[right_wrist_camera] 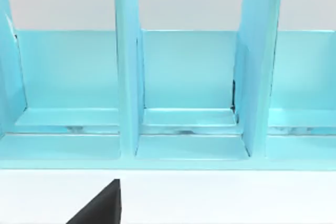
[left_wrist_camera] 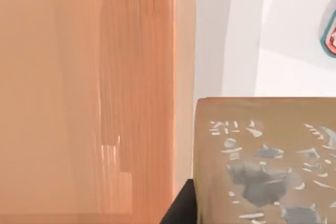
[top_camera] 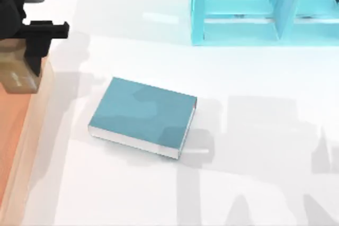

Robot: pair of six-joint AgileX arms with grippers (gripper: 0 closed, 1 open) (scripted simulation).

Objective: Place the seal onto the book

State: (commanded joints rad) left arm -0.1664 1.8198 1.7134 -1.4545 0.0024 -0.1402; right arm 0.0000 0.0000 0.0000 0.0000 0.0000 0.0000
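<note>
Seal (top_camera: 18, 72): small tan-brown block, upright at far left of table, over inner edge of orange-brown wooden tray (top_camera: 10, 146). Pale chipped marking on face seen close in left wrist view (left_wrist_camera: 262, 171). Probably rigid and light, flat smooth sides, so likely slips only under weak squeeze; best taken across two opposite side faces near upper half, kept upright. Left gripper (top_camera: 37, 43) black, right at top of seal, seemingly around it; finger state cannot tell, contact hidden by arm. Seal well apart from book (top_camera: 143, 116), not yet on it. Book: thick teal hardcover lying flat mid-table, slightly rotated, white page edges toward front and right, cover bare, broad flat landing surface. Teal compartmented shelf unit (top_camera: 254, 9) at back right, also in right wrist view (right_wrist_camera: 184, 93). Right arm parked near shelf, dark finger tip (right_wrist_camera: 102, 205) low in its wrist view; cannot tell finger state.
</note>
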